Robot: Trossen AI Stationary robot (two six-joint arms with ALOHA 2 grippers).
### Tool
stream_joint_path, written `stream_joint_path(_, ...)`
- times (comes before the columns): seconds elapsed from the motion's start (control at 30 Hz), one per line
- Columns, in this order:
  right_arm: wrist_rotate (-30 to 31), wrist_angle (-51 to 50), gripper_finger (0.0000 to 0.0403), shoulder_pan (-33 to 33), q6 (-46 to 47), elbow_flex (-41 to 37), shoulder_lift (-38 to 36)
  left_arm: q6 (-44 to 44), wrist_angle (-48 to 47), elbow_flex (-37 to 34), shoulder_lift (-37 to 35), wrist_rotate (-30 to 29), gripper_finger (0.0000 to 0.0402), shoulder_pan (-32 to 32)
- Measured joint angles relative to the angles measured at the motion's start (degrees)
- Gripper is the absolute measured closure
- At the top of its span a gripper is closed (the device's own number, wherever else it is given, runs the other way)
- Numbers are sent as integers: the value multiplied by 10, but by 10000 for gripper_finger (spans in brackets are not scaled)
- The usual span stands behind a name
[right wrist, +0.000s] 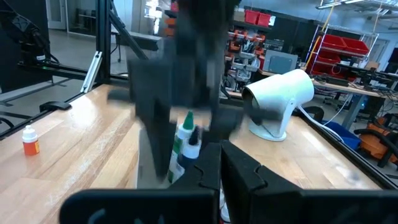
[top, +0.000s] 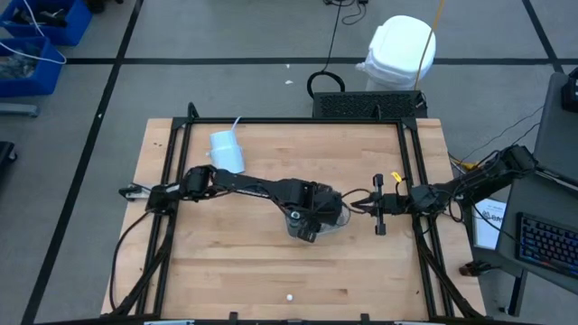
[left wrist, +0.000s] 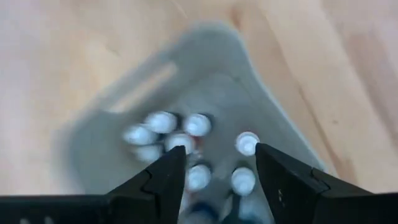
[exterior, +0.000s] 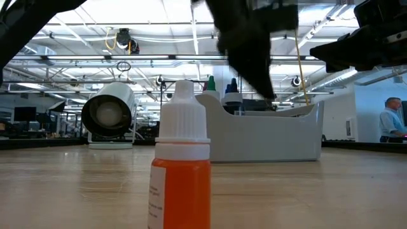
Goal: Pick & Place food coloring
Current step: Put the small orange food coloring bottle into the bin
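Over the grey tray [left wrist: 292, 140], the left claw [left wrist: 221, 165] hangs open above the little bottles [left wrist: 198, 124]. Dropping lower, its fingers could knock them over. The right claw [right wrist: 221, 165] beside the tray is closed.

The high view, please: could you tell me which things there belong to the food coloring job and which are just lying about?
Job:
- stray orange food coloring bottle
- food coloring bottles in the tray
- grey tray
- left end effector, open above the tray

Lying about:
- white device with cord
- right end effector, shut beside the tray
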Motion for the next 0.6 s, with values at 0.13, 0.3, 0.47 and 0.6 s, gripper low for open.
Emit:
stream_joint_path(0.13,0,0,403,0,0,0,0,8,-92,126,-6,-61,205,-24)
stream_joint_path(0.3,-1,-2,403,0,0,0,-1,54,-78,120,-84,-99,206,-62)
stream_joint_path(0.47,0,-4,403,1,-1,0,0,12,-59,122,-175,-101,206,-104)
stream_joint_path(0.6,-1,-4,403,1,3,0,0,-30,-84,121,-219,-102,214,-129)
